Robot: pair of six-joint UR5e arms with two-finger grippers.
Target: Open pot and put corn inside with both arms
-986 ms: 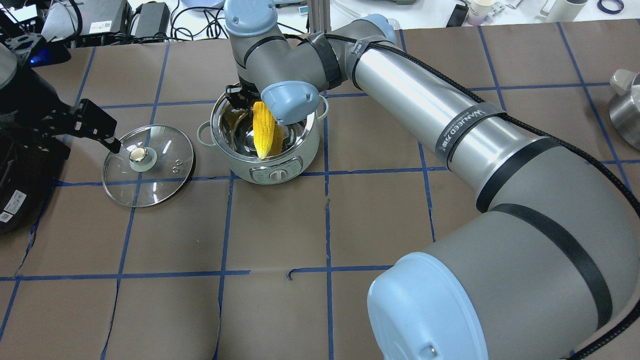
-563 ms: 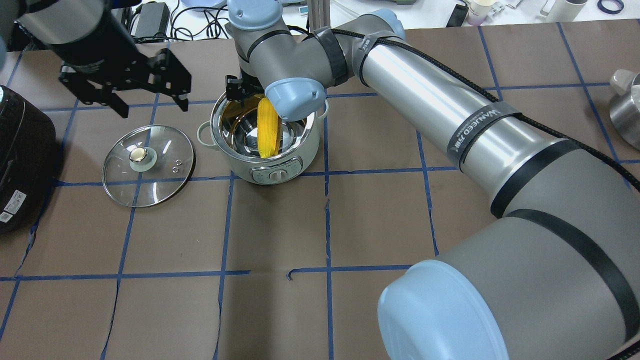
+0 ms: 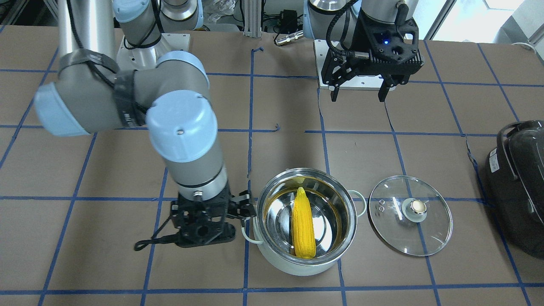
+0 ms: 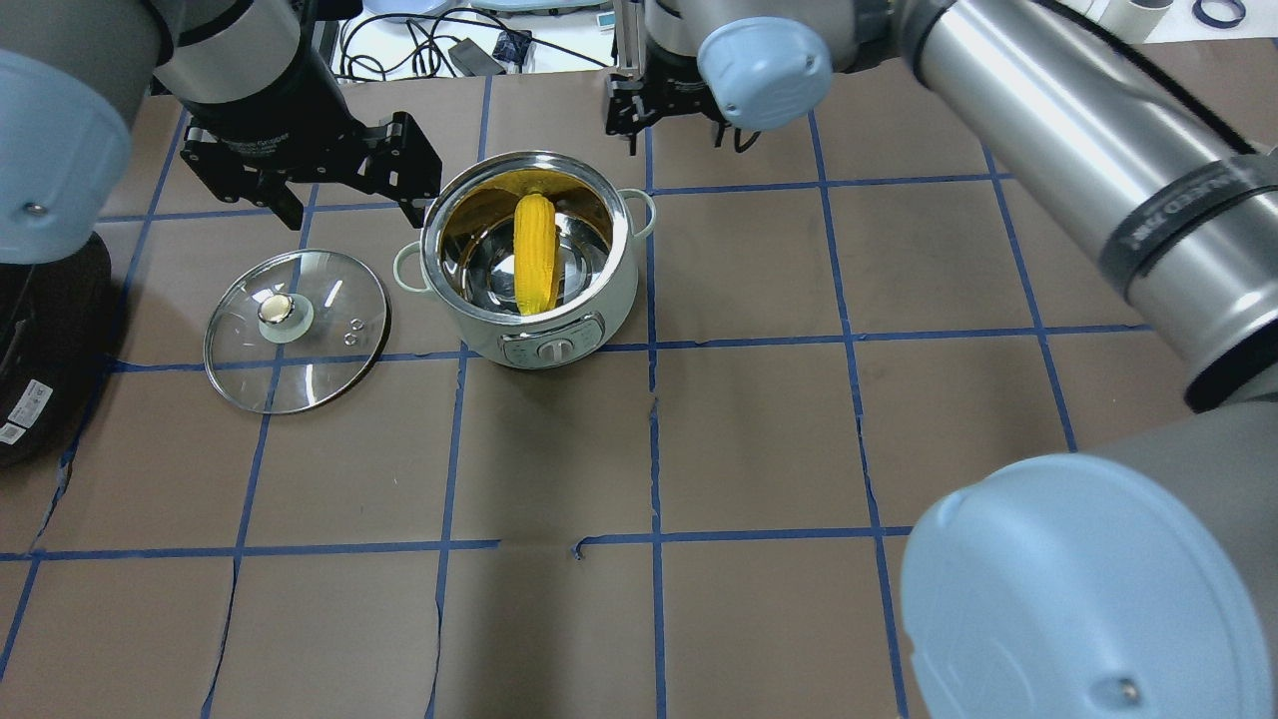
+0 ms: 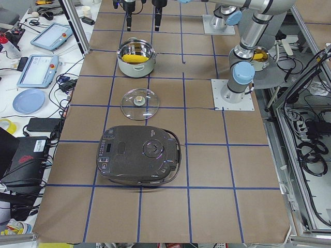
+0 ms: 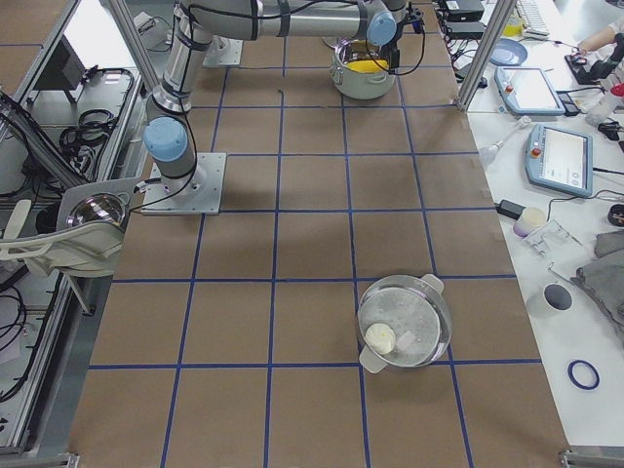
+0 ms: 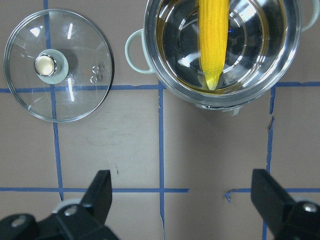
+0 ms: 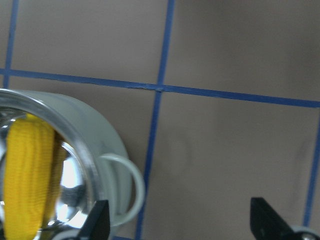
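The pot stands open on the table, and the yellow corn lies inside it, leaning on the wall. The corn also shows in the front view and in the left wrist view. The glass lid lies flat to the left of the pot. My right gripper is open and empty, raised beside the pot's right handle. My left gripper is open and empty, held high, looking down on the lid and the pot.
A big dark glossy appliance sits at the table's left end beyond the lid. A second open pot stands far down the table on my right side. Blue tape lines cross the brown table cover.
The right gripper has let go of the corn, which now rests in the pot, and has risen and moved off to the pot's right. The left gripper has lifted away from the lid.
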